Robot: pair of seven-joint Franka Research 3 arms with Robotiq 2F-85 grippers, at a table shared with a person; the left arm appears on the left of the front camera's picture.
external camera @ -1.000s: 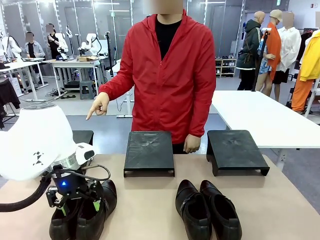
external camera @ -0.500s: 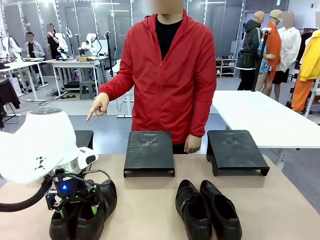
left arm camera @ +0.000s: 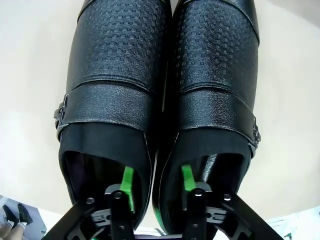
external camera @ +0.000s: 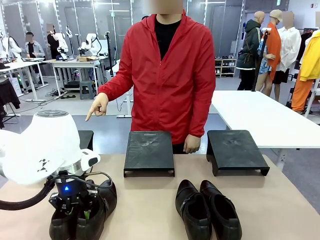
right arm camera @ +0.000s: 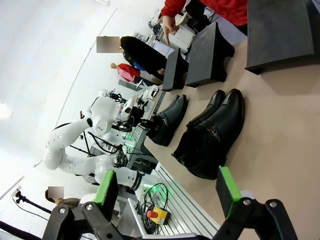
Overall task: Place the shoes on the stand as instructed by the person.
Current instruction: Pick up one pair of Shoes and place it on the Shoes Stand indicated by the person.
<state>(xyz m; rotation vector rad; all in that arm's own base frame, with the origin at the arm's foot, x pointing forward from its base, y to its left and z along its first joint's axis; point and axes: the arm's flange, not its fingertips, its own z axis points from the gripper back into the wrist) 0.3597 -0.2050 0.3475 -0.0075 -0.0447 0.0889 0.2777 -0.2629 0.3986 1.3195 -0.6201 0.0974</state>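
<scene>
Left gripper (left arm camera: 156, 182) closing, one finger inside each of the left pair of shoes (external camera: 106, 196), either side of their adjoining inner walls, right gripper (right arm camera: 167, 195) spread wide, second pair (external camera: 207, 210) on the table (external camera: 145, 210) before the middle stand (external camera: 149, 152), person's hand (external camera: 97, 106) pointing left.

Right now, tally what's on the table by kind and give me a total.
Black shoes: 4 (left pair, right pair)
Black stands: 3 (left stand, middle stand, right stand)
Total: 7
</scene>
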